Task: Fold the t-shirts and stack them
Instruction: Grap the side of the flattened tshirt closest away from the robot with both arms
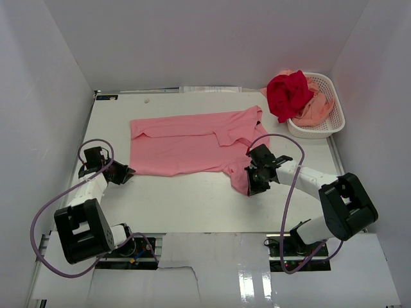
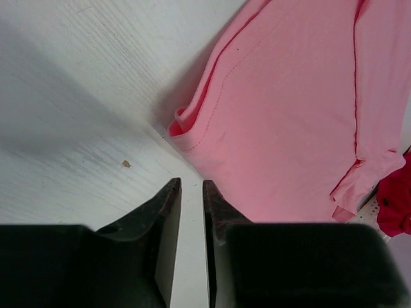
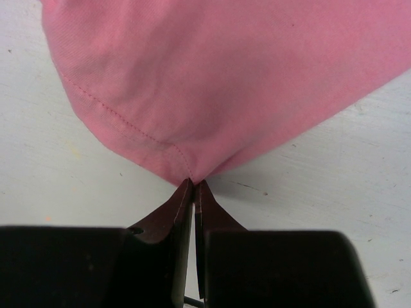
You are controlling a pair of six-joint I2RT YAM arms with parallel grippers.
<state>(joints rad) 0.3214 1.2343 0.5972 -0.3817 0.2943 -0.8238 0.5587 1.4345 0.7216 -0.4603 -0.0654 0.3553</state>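
Overhead, a soft, plain pink t-shirt [image 1: 186, 144] lies spread and partly folded across the middle of the white tabletop [image 1: 180, 205]. The right gripper [image 1: 252, 187] sits at the shirt's near right corner, while the left gripper [image 1: 126, 173] is just beside its left edge. At the far right corner, a crumpled deep red t-shirt [image 1: 288, 93] lies heaped over a pale peach-salmon t-shirt [image 1: 314, 110] in a white plastic lattice basket [image 1: 338, 120].

From the left wrist, the left gripper [image 2: 191, 187] shows its jaws a narrow slit apart, nothing between them, over bare tabletop [image 2: 77, 128]. A folded corner of the pink t-shirt [image 2: 289, 115] lies just ahead and to the right.

From the right wrist, the right gripper [image 3: 193, 186] is pinched tight on a stitched hem corner of the pink t-shirt [image 3: 225, 77], which fans out above the tabletop [image 3: 321, 186].
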